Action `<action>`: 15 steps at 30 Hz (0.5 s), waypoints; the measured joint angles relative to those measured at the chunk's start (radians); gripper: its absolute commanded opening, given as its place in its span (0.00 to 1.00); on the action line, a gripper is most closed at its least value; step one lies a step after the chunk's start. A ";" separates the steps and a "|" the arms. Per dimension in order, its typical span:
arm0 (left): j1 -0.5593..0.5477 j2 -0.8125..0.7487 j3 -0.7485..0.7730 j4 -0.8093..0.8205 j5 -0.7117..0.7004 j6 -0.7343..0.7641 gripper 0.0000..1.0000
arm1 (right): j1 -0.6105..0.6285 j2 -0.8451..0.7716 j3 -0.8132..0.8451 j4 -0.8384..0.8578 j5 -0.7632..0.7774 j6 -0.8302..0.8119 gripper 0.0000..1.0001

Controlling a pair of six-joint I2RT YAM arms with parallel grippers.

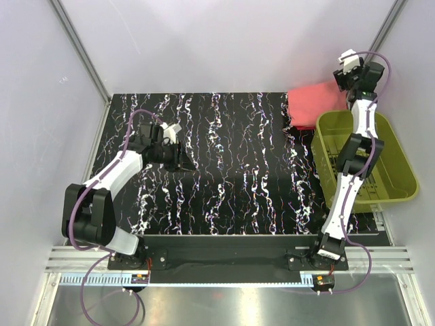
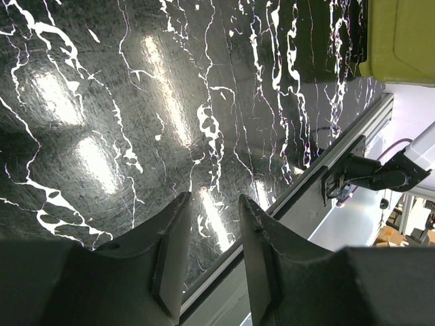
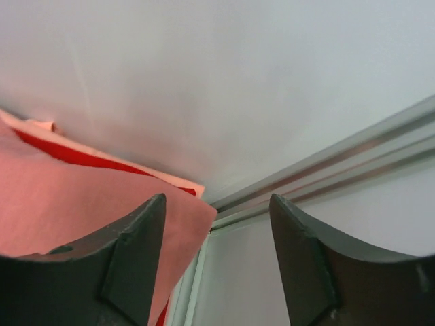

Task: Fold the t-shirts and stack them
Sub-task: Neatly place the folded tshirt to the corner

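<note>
Two folded t-shirts lie stacked at the table's back right corner. The salmon-pink one is on top, and it fills the lower left of the right wrist view. A strip of the brighter red one shows along its edge underneath. My right gripper hangs just right of the stack by the corner post; its jaws stand open and hold nothing. My left gripper hovers over the left part of the black marbled table, and its fingers are partly apart with nothing between them.
An olive-green plastic basket stands at the right edge of the table, just in front of the stack, and its corner shows in the left wrist view. White walls and aluminium posts close in the back and sides.
</note>
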 measured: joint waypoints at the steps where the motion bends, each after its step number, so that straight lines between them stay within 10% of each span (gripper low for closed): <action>1: 0.000 0.000 0.000 0.000 -0.001 0.000 0.39 | 0.003 -0.007 -0.013 0.013 0.023 0.011 0.81; 10: 0.014 -0.025 0.037 0.002 -0.039 0.000 0.44 | 0.098 -0.180 -0.162 -0.030 0.287 0.166 0.97; 15: 0.048 -0.113 0.039 0.043 -0.052 -0.012 0.45 | 0.142 -0.369 -0.270 -0.069 0.282 0.292 0.20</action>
